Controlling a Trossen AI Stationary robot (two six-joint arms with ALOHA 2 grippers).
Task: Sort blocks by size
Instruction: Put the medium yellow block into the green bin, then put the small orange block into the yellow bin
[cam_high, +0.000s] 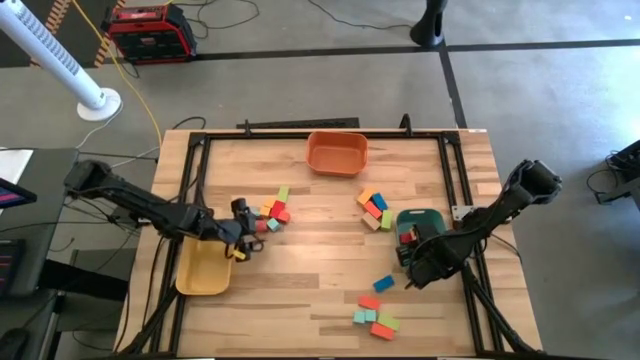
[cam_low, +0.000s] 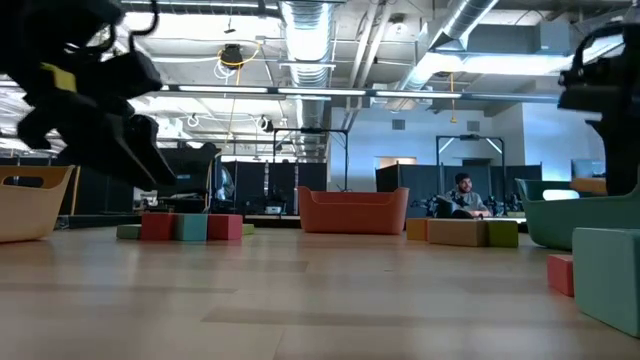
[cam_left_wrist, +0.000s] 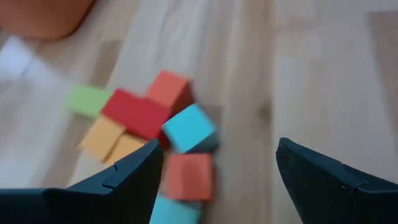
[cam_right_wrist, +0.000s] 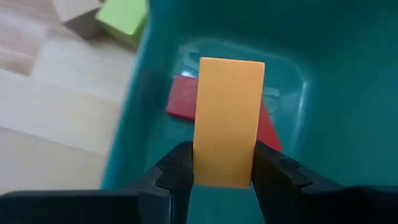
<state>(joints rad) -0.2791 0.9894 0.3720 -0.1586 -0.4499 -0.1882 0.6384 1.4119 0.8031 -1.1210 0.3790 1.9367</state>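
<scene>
My right gripper (cam_right_wrist: 224, 171) hangs over the green tray (cam_high: 425, 218) at the table's right, shut on a long orange block (cam_right_wrist: 227, 118). A red block (cam_right_wrist: 181, 104) lies on the tray's floor below it. My left gripper (cam_left_wrist: 217, 180) is open just left of a cluster of blocks (cam_high: 272, 212) at the table's left middle: red (cam_left_wrist: 135, 113), blue (cam_left_wrist: 189, 127), orange (cam_left_wrist: 102, 138) and green (cam_left_wrist: 87, 99), all resting on the wood. No block stands between its fingers. In the high view this gripper (cam_high: 240, 228) hangs beside the yellow tray (cam_high: 203, 268). My right gripper pinches the orange block's two long sides near its near end (cam_right_wrist: 225, 174) between its two fingers. The fingers come steeply from above and lie along the block, which reaches on past them into the green tray. Whether its far end touches the tray, I cannot tell.
An orange tray (cam_high: 337, 152) stands at the far middle. More blocks lie left of the green tray (cam_high: 375, 208), one blue block (cam_high: 383, 284) lies alone, and a small group (cam_high: 375, 318) sits near the front edge. Bare wood lies in the table's middle.
</scene>
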